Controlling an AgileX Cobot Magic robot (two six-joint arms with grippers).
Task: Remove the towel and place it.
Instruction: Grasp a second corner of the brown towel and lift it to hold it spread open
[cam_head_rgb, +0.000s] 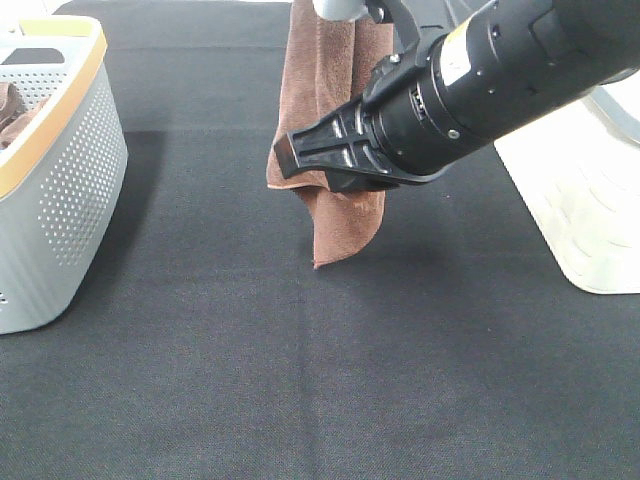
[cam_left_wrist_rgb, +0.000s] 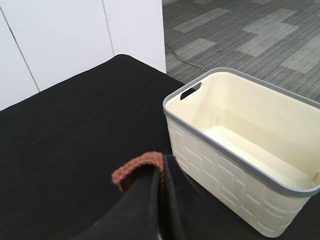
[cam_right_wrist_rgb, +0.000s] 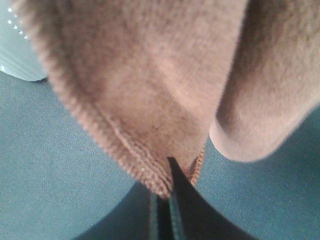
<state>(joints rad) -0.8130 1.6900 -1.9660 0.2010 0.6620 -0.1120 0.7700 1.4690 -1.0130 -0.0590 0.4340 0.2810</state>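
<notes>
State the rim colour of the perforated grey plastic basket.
Light orange-tan rim, clearest in the exterior high view.

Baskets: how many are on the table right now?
2. A grey perforated basket with a tan rim stands at the left edge of the table. A cream basket with a grey rim stands at the right. Others could sit outside the views.

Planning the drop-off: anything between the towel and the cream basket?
Nothing visible on the table between the towel and the cream basket, which looks empty. Only the right arm spans that gap, right gripper shut on the towel's lower edge.
</notes>
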